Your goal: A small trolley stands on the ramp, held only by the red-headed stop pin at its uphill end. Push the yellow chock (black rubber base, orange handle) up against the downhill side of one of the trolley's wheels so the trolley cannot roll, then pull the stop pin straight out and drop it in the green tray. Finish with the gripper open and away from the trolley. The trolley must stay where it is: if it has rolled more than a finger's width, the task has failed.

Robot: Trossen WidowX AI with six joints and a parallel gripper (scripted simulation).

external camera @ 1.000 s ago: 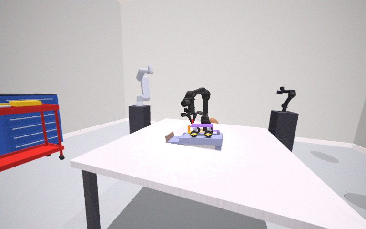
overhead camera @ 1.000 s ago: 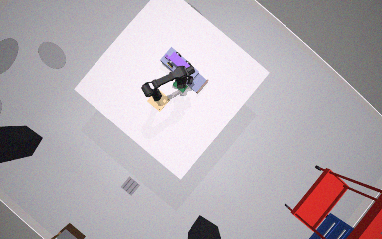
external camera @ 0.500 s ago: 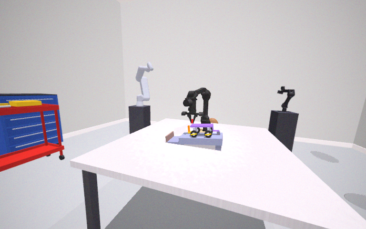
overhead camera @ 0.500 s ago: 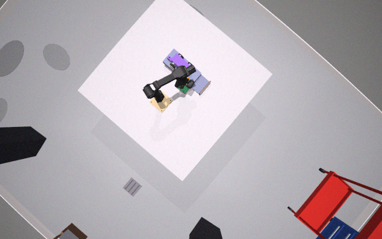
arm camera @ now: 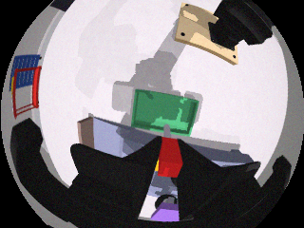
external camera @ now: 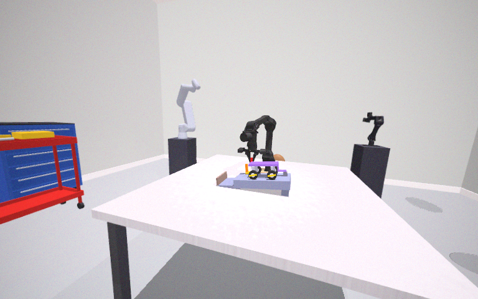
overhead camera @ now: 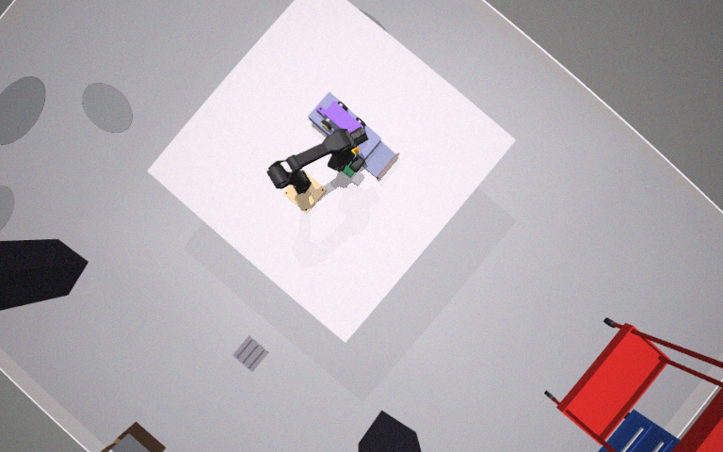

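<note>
Chock mostly hidden behind red pin head and fingers.

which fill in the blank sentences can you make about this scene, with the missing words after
The gripper is shut on the stop pin, whose head is ____.
The tray is ____.
The trolley's flat top is ____.
The chock's upright handle is ____.

Missing words: red; green; purple; orange
</note>
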